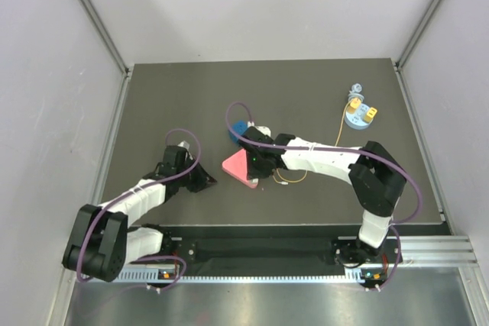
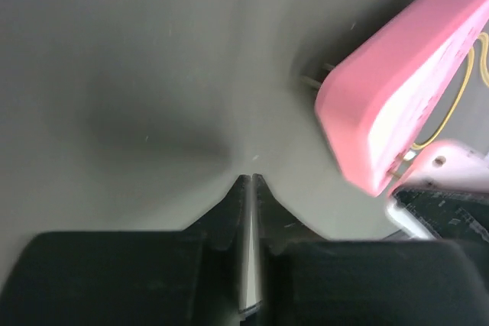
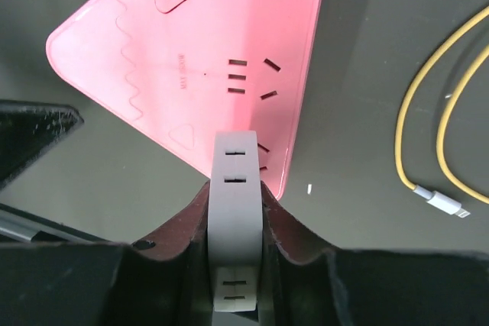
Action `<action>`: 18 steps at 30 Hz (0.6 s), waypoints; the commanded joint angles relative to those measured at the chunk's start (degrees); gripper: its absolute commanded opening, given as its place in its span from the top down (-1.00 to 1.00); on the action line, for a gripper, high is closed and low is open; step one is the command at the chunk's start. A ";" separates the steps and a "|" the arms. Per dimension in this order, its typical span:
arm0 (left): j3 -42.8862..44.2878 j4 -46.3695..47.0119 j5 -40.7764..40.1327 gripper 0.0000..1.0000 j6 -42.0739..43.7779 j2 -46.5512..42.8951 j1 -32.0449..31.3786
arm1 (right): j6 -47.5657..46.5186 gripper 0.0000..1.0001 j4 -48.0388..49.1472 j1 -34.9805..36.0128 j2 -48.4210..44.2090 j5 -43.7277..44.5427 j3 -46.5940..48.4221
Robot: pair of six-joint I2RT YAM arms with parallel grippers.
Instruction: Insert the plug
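Note:
A small yellow block on a thin yellow cable (image 1: 341, 129) sits at the blue round stand (image 1: 359, 120) at the back right, far from both grippers. My right gripper (image 1: 260, 167) (image 3: 235, 182) is shut on the plug, a white slotted adapter block (image 3: 235, 211), which it holds over the near edge of the pink triangular power strip (image 1: 238, 166) (image 3: 199, 43). My left gripper (image 1: 203, 181) (image 2: 252, 178) is shut on nothing, low over the table just left of the pink strip (image 2: 397, 97).
The yellow cable (image 3: 412, 135) loops on the table right of the strip and ends in a small white connector (image 3: 445, 204). A second yellow block (image 1: 370, 114) lies on the blue stand. A blue object (image 1: 240, 129) sits behind the right wrist. Grey walls enclose the dark table (image 1: 191, 104).

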 commanded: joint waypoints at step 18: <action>7.51 8.61 8.07 -0.09 11.36 2.90 -0.29 | -18.15 1.00 -13.17 -8.02 4.73 -1.60 8.94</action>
